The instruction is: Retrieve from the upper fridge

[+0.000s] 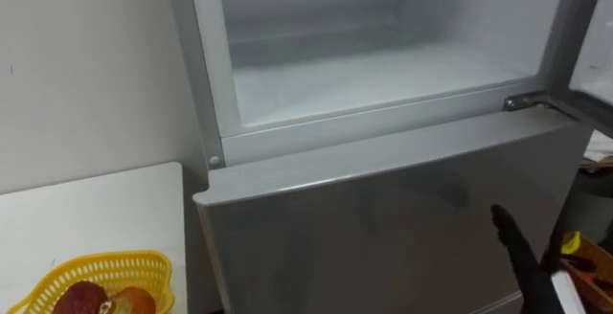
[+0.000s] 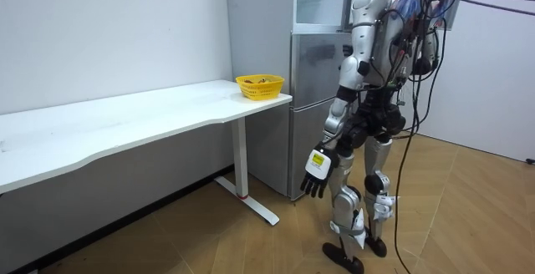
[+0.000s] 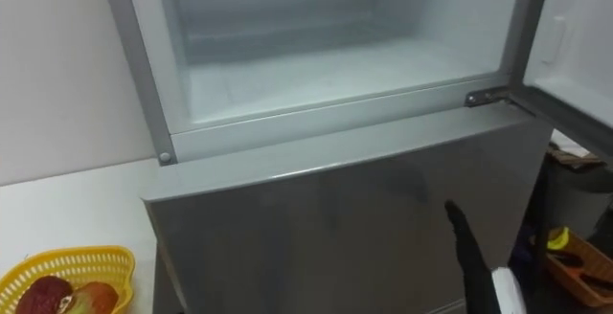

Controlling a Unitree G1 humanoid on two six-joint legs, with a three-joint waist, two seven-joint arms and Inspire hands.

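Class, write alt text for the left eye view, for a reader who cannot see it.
The fridge's upper compartment stands open above the shut lower door. The robot's right hand shows at lower right, in front of that door. At lower left, a yellow basket holding fruit sits on a white table.

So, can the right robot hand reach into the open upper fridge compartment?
Probably yes: nothing blocks the open white upper fridge compartment; the right robot hand is low before the grey lower door.

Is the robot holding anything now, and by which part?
Nothing seen held: left hand hangs open by its leg; right hand, partly cut off, shows empty before the lower door.
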